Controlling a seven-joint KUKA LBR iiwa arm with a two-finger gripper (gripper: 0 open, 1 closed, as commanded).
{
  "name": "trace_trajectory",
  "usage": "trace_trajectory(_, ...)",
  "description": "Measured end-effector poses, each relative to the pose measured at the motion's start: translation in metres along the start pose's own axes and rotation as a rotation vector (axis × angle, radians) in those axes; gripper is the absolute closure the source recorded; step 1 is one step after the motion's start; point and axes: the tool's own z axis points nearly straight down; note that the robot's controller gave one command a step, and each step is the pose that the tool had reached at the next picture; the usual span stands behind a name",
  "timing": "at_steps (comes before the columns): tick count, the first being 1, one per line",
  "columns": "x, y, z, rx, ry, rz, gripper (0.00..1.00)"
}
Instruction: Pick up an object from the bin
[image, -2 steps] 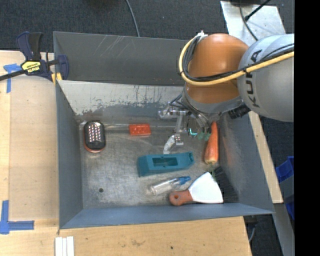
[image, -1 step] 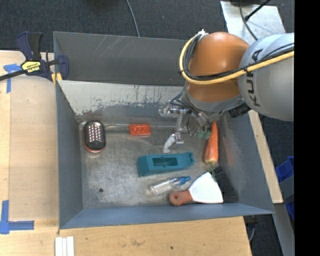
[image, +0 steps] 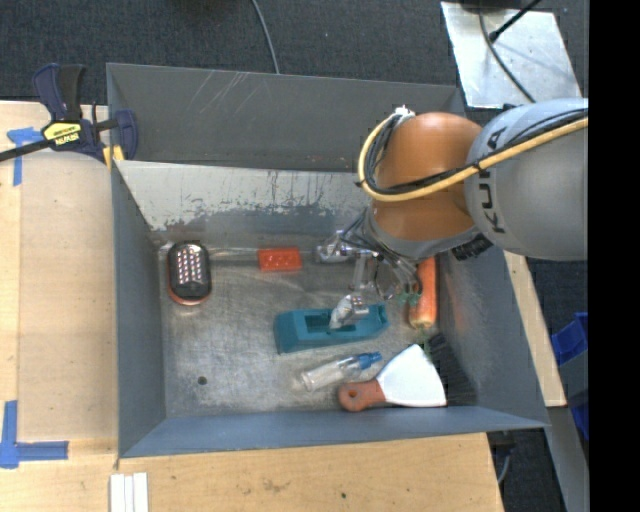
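- The gripper (image: 350, 308) stood low in the grey bin (image: 140, 330), directly over the teal block (image: 300, 331) and seemingly touching its top. Whether it was spread wide or drawn narrow could not be told.
- By my judgement the pick was at the grasping stage. The teal block lay flat on the bin floor, not raised, so securing it, lifting it and carrying it out were all left to do.
- The bin also held a red brick (image: 279, 261) behind the teal block and a little to its left, a round-headed brush (image: 188, 272) well to its left, and an orange carrot-shaped piece (image: 425, 293) just to its right.
- In front of the teal block lay a clear tube (image: 330, 373) with a blue cap, and to the right of that a white scraper (image: 412, 382) with a brown handle.
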Motion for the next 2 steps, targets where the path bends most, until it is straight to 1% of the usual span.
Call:
trace_trajectory(1, 0.004, -0.006, 0.026, 0.0, -0.002, -0.025, 0.0)
trace_trajectory(2, -0.007, 0.017, 0.022, 0.0, 0.003, 0.067, 0.0)
